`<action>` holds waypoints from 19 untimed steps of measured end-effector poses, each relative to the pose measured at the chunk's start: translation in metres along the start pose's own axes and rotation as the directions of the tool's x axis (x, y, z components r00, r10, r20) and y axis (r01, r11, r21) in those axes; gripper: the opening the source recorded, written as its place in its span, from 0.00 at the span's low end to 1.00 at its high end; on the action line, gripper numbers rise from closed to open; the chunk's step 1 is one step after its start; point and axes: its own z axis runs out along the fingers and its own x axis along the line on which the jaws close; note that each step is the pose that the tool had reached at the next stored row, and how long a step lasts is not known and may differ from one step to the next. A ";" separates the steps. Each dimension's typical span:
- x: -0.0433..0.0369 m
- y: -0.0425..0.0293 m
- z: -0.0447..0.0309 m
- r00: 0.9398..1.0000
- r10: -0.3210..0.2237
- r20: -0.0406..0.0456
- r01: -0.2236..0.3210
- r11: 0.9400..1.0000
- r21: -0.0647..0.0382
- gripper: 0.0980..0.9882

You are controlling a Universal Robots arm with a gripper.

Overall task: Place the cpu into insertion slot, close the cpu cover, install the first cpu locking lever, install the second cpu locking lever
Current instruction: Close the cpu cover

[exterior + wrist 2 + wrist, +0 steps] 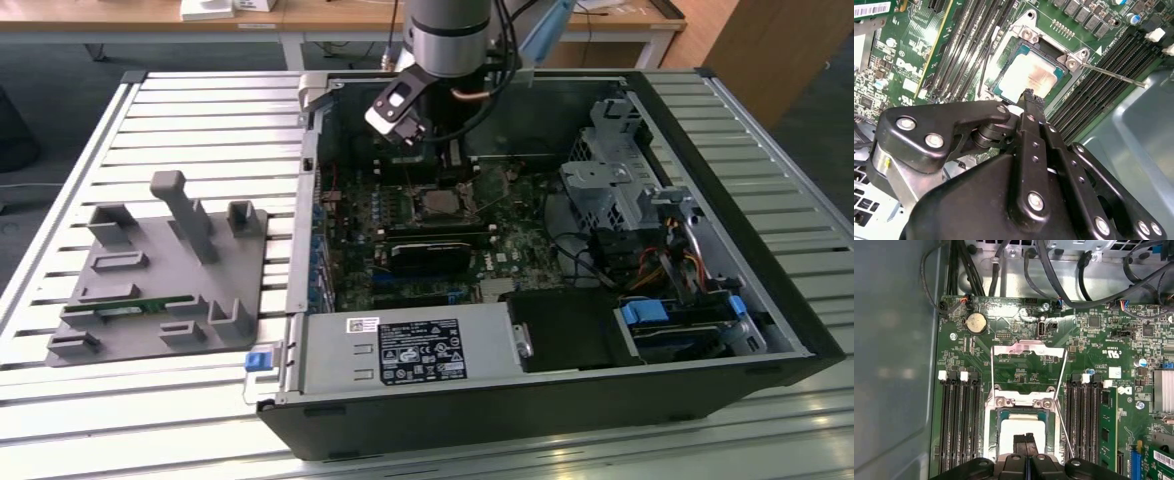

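Note:
The cpu [1026,77] [1021,432], pale silvery-tan, lies flat in the insertion slot [1004,90] [441,203] on the green board inside the open computer case. My gripper [1029,95] [1025,440] [451,172] hangs just over the chip's near edge, its black fingers pressed together with nothing between them. I cannot tell whether the tips touch the chip. The cpu cover [1026,349], a thin silver frame, stands swung open behind the socket on its hinge [1024,401]. A thin metal locking lever [1114,76] [1065,430] sticks out free beside the socket.
Black memory slots [959,420] flank the socket, and a green memory module [1106,425] stands in one. Cables [1079,285] run along the case wall beyond the board. In the exterior view a drive cage [621,185] sits to the right and a grey fixture [154,270] lies left of the case.

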 end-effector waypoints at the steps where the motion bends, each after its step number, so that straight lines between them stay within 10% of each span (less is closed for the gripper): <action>1: 0.0000 0.0000 -0.0005 1.000 0.000 0.000 0.000 1.000 0.000 0.01; 12: -0.0003 0.0021 -0.0286 1.000 0.000 0.000 0.000 1.000 0.000 0.01; 19: -0.0049 0.0021 -0.0302 1.000 0.000 0.000 0.000 1.000 0.000 0.01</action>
